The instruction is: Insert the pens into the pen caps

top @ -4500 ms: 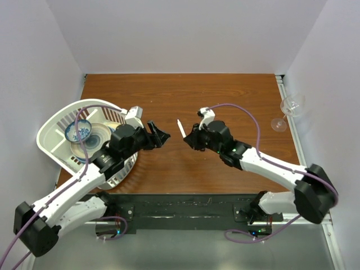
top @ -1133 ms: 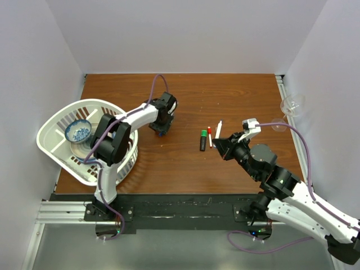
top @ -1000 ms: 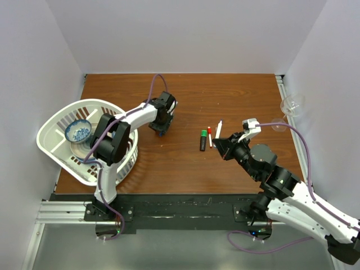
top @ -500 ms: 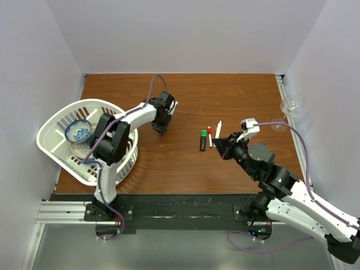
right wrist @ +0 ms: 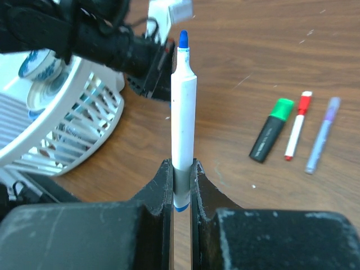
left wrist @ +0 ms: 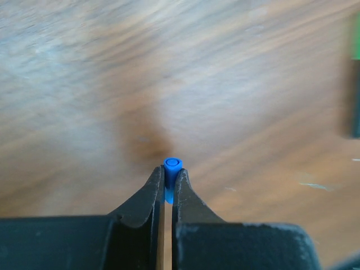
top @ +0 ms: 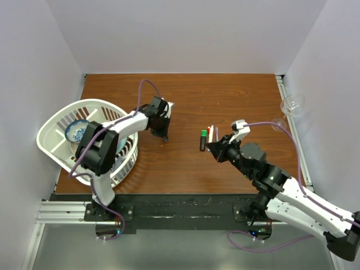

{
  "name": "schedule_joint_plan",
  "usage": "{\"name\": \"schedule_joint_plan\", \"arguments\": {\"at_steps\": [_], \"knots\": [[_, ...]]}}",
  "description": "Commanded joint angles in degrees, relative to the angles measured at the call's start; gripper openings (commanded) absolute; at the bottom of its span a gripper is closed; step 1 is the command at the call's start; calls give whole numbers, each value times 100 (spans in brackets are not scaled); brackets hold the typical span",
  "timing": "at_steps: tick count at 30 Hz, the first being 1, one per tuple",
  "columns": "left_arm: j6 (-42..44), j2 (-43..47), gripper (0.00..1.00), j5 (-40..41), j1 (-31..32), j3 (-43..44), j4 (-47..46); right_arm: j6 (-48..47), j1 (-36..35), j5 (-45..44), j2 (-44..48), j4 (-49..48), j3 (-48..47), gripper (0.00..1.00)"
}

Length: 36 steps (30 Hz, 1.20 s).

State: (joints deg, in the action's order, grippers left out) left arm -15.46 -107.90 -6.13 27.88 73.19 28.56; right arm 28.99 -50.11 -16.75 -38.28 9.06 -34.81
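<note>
Blue cap, tiny, round end toward the wrist camera, clamped between the fingertips of the left gripper, jaws drawn together on it with only a thin slit between; contact with the tabletop not discernible. Gripper position: left of centre on the brown wood-grain table, near the right side of the white basket. White pen with an uncovered blue tip, standing straight out of the right gripper, pinched near its tail end between jaws closed tight against the barrel, tip aimed upward. Right gripper position: right of centre, on the near side of three items lying side by side and roughly parallel. First item: black marker, short and thick, green at its far end. Second item: thin white pen with a red cap, just beside the marker. Third item: thin pale pen with a lilac end, outermost, close to the second. Blue-and-white bowl inside the basket. Clear stemmed glass standing upright at the table's right edge, well apart from the pens.
</note>
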Motion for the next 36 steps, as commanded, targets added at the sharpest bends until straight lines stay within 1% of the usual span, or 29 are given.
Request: {"name": "schedule_joint_plan", "arguments": {"at_steps": [1,3,4,5,6,7,9,10,11,13,16,19,24,30,36], "knots": [[-1088,1346,0,-1150,7,-506,-1523,142,10,743,-241,-888,281,0],[-1686,1761,0,-1512,7,-1024,-2175,142,10,1032,-408,-1255,343,0],[-1923,2198,0,-1697,16,-1235,-3049,133,10,1295,-486,-1362,343,0],[-2404,2403,0,-1942,16,-1628,-3441,89,10,1437,-600,-1476,326,0],[-2609,2596,0,-2005,16,-1771,-3732,63,10,1534,-671,-1616,299,0],[-2776,2955,0,-2067,25,-1895,-4239,63,10,1657,-715,-1696,282,0],[-3242,3291,0,-2085,42,-2229,-4690,71,1,1894,-856,-2011,264,0],[-3400,3580,0,-2120,42,-2343,-5171,80,10,2165,-900,-2126,264,0],[-3654,3704,0,-2155,68,-2553,-5402,98,1,2289,-961,-2249,247,0],[-3823,4038,0,-2138,95,-2713,-5850,150,10,2492,-1128,-2522,220,0],[-4078,4416,0,-1998,165,-3003,-6272,238,1,2537,-1322,-2708,115,0],[-4289,4689,0,-1892,200,-3284,-6564,265,-25,2589,-1532,-2769,1,0],[-4246,4857,0,-1865,236,-3469,-6520,353,-87,2625,-1717,-2901,-158,0],[-4061,4892,0,-1874,244,-3434,-6301,353,-166,2581,-1832,-2892,-281,0],[-4035,4901,0,-1865,244,-3443,-6292,361,-236,2563,-1920,-2883,-343,0]]}}
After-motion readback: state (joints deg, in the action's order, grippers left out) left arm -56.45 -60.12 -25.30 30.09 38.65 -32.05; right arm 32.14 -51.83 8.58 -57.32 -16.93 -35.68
